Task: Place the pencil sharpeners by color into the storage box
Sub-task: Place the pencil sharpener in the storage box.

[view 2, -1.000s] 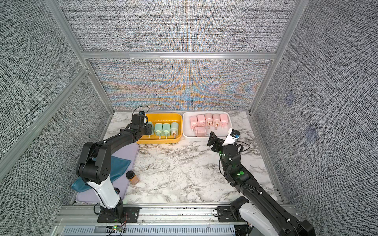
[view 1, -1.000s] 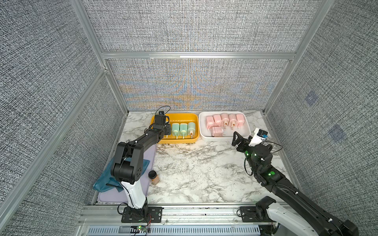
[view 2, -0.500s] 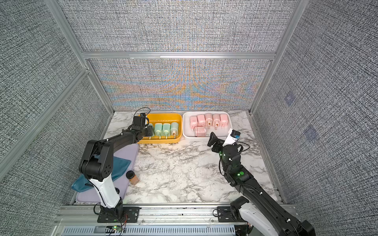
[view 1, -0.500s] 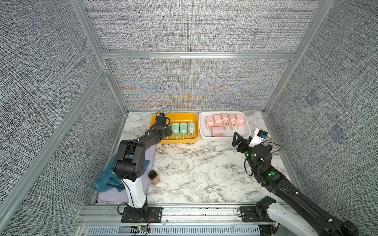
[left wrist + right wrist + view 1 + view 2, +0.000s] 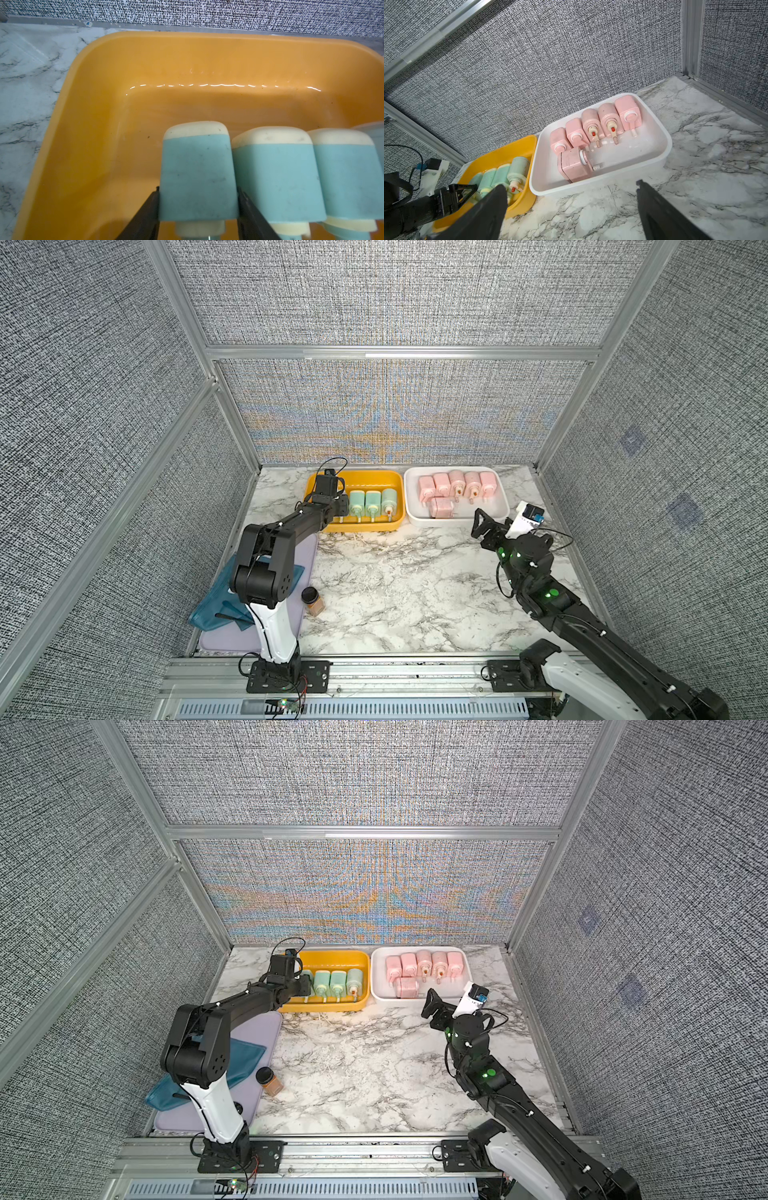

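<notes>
In the left wrist view my left gripper is shut on a mint green pencil sharpener, one finger on each side. The sharpener lies in the yellow storage box, close beside three more green ones. In a top view the left gripper sits at the left end of the green row. Several pink sharpeners fill the white storage box. My right gripper stands open and empty over the marble, just in front of the white box.
A small brown jar with a black lid stands on the marble near the left arm's base. A teal cloth lies on a lilac mat at the front left. Grey walls close in three sides.
The left arm's elbow has shifted slightly while its gripper stays at the yellow box. The right arm has not moved.
</notes>
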You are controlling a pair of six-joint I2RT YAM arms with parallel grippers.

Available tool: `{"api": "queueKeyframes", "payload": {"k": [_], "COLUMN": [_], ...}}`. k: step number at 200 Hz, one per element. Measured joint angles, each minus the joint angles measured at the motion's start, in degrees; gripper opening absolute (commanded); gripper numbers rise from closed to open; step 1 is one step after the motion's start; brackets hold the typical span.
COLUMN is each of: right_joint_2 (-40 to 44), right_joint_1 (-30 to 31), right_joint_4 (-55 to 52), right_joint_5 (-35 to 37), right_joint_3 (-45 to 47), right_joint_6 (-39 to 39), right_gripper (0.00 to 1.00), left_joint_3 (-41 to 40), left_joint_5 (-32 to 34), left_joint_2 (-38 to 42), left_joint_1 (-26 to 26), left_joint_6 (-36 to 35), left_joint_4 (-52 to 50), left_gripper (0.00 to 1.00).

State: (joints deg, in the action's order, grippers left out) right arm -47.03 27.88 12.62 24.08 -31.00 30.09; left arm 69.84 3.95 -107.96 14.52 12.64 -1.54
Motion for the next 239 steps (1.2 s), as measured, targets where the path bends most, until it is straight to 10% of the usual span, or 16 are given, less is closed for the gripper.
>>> {"api": "queueKeyframes", "payload": {"k": [120,239], "right_joint_2": [0.9,-1.8], "right_joint_1": [0.0,-0.5], "right_joint_4": [-0.5,2.3], "right_joint_5": [0.4,5.9], "right_joint_3": [0.3,2.0], "right_joint_6": [0.0,-7.0], "right_gripper": [0.99,0.99], "left_joint_3": [0.3,-0.9], "left_joint_5": [-0.7,-0.5], "left_joint_2": [-1.1,9.1], "left_joint_1": [0.0,0.1], "left_joint_6": [1.8,2.1], "left_joint_4": [0.6,-3.3], "left_gripper": [0.55,0.92]}}
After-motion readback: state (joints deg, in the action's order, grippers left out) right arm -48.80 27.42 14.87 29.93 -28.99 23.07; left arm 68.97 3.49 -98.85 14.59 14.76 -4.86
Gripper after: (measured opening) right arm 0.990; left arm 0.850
